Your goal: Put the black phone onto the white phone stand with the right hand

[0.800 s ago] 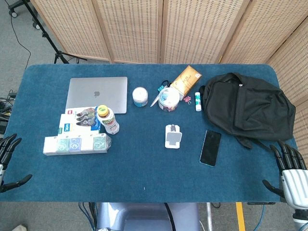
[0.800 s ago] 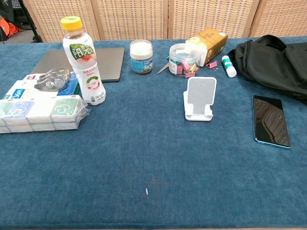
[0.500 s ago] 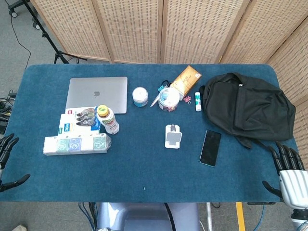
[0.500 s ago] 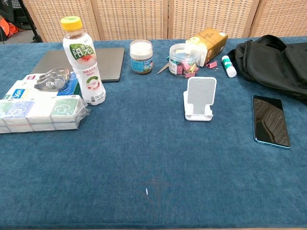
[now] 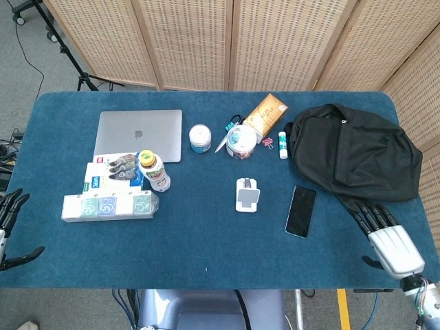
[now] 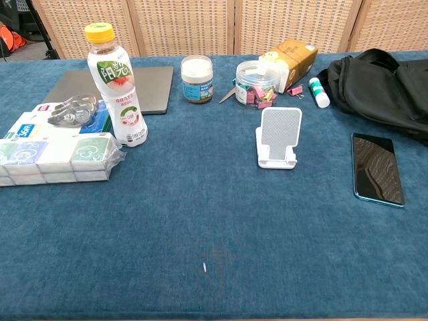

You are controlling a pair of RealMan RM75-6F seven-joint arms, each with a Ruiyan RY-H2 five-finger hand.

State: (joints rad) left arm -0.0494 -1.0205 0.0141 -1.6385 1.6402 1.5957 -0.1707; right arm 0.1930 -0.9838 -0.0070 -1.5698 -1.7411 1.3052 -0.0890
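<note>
The black phone [image 5: 301,211] lies flat on the blue table, screen up, to the right of the white phone stand [image 5: 247,194]. The chest view shows the phone [image 6: 378,168] and the stand [image 6: 277,138] apart from each other. My right hand [image 5: 386,239] hovers over the table's front right corner, fingers spread and holding nothing, to the right of the phone. My left hand [image 5: 9,227] hangs off the table's left edge, fingers apart and empty. Neither hand appears in the chest view.
A black backpack [image 5: 350,148] lies at the back right, close behind the phone. A jar of clips [image 5: 240,141], a glue stick [image 5: 282,145], a small jar [image 5: 200,137], a laptop [image 5: 139,134], a bottle [image 5: 155,170] and tissue packs [image 5: 108,205] lie further left.
My right hand has come down and turned over the table's front right corner, toward the phone. The left hand has barely shifted.
</note>
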